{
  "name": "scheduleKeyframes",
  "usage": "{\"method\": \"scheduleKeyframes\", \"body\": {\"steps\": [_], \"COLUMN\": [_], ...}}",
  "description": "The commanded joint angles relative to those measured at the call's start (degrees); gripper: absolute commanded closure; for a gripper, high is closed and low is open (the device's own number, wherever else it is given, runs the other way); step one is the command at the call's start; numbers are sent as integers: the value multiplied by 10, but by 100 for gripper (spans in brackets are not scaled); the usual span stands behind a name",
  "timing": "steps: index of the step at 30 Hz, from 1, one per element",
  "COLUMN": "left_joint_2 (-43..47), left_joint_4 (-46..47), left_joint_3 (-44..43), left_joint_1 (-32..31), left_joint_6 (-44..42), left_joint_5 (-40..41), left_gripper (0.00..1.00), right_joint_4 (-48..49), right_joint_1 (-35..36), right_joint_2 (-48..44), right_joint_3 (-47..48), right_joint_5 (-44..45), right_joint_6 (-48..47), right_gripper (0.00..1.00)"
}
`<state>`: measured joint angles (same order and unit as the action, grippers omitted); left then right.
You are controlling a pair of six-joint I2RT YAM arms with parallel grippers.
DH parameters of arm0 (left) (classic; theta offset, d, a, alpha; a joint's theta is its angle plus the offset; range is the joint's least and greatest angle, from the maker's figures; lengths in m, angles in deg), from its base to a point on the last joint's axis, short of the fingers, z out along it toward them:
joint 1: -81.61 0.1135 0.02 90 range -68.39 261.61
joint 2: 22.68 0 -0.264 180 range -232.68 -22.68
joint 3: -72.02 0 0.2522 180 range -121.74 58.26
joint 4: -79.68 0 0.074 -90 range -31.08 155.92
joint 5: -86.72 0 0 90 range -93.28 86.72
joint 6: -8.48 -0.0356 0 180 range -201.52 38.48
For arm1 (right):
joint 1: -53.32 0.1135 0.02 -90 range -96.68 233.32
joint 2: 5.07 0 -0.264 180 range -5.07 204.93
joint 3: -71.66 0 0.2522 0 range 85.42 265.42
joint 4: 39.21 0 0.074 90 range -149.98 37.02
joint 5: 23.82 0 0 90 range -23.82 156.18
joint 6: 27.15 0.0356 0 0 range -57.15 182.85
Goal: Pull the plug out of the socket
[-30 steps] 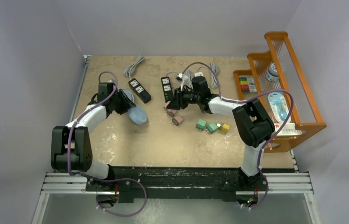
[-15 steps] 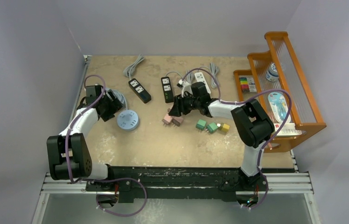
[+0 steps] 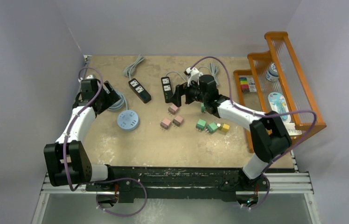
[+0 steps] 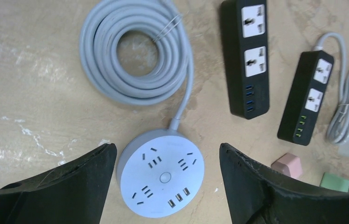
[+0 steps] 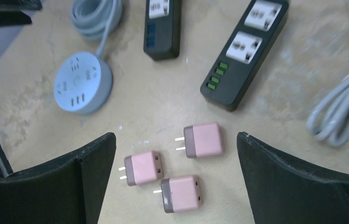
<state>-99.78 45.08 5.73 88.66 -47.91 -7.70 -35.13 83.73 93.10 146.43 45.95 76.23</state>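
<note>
The round pale-blue socket lies flat on the table, its face bare of plugs in the left wrist view. Three pink plugs lie loose to its right, prongs pointing left. My left gripper hovers above and left of the socket, open, its fingers either side of it in the wrist view and not touching. My right gripper hangs open above the pink plugs, holding nothing.
The socket's grey cable coil lies behind it. Two black power strips sit at the back, with grey cords near the right wrist. Green and yellow plugs lie right of the pink ones. An orange rack stands at the right.
Both grippers opened. The left let go of the round socket, which dropped flat, and drew back left. The right released a pink plug beside two others and rose.
</note>
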Motion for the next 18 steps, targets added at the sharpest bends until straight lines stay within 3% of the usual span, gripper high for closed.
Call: {"method": "scheduleKeyframes", "body": {"steps": [1,7,14,18], "left_joint_2": [29,40,62,79], "left_joint_4": [34,32,80,91], "left_joint_3": [-48,-79,-75,-74], "left_joint_1": [-9,-65,-85,-98], "left_joint_6": [-19,-24,-18,-33], "left_joint_5": [12,92,84,93], "left_gripper": [19,18,16,16], "right_joint_4": [59,27,24,28], "right_joint_1": [-2,-1,-2,-3], "right_joint_2": [-77,-127,-203,-246], "right_joint_3": [-23,-19,-51,-86], "right_joint_5": [84,218,393,436], "right_joint_6": [-18,6,12,4], "right_gripper": [0,0,0,0]}}
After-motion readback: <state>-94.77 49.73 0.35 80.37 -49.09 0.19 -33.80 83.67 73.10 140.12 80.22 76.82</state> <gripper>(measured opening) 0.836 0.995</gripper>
